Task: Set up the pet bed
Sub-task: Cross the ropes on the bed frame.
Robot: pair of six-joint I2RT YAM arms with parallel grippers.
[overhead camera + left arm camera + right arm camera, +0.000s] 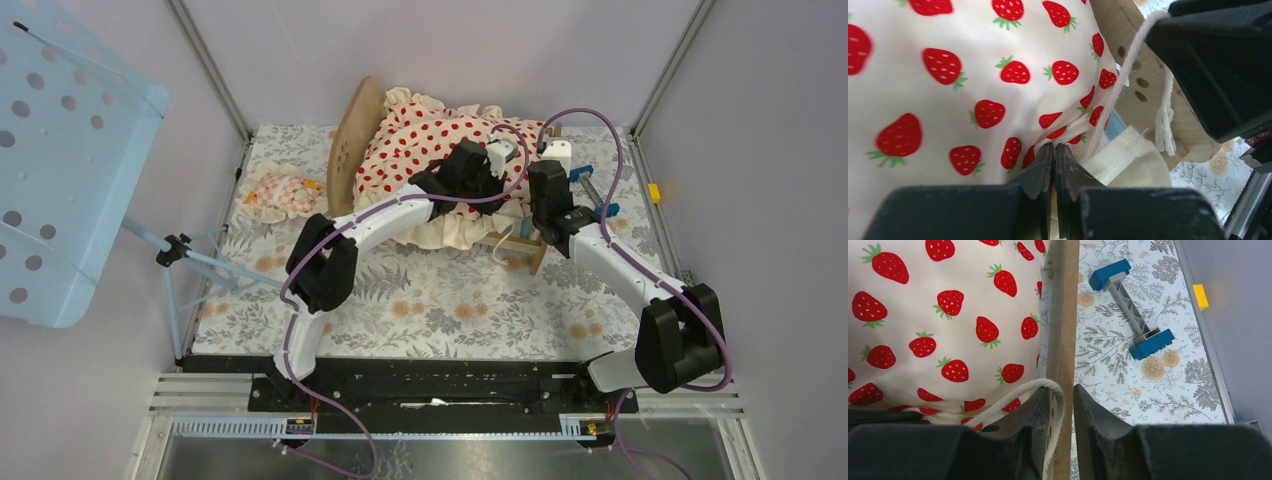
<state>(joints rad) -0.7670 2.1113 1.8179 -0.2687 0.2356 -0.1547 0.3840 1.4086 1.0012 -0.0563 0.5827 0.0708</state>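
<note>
Cream cloth printed with red strawberries, the blanket [973, 75], is nipped at its hem between the left jaws, which are pressed together on it with no gap showing. Just to their right a white rope [1128, 75] hangs across a pale wooden board, the foot end of the pet bed [1065, 315]. The right jaws stand a little apart, astride the thin top edge of that same board. The rope loops over their left fingertip [1040, 410], and they do not look clamped on the wood. From both pairs of jaws the bed runs off to the left, its long axis crosswise to the arms: foot end at the jaws, rounded headboard [352, 140] at the far end, the blanket heaped over most of what lies between. The left arm [360, 225] is the nearer to the headboard, so any spreading of the cloth along that axis probably falls to it. Right of the right jaws a blue-and-grey toy bar [1130, 310] lies on the desk [430, 300], a yellow block [1200, 296] farther right. Past the headboard, well apart from the jaws, sits a pink pillow [280, 192].
</note>
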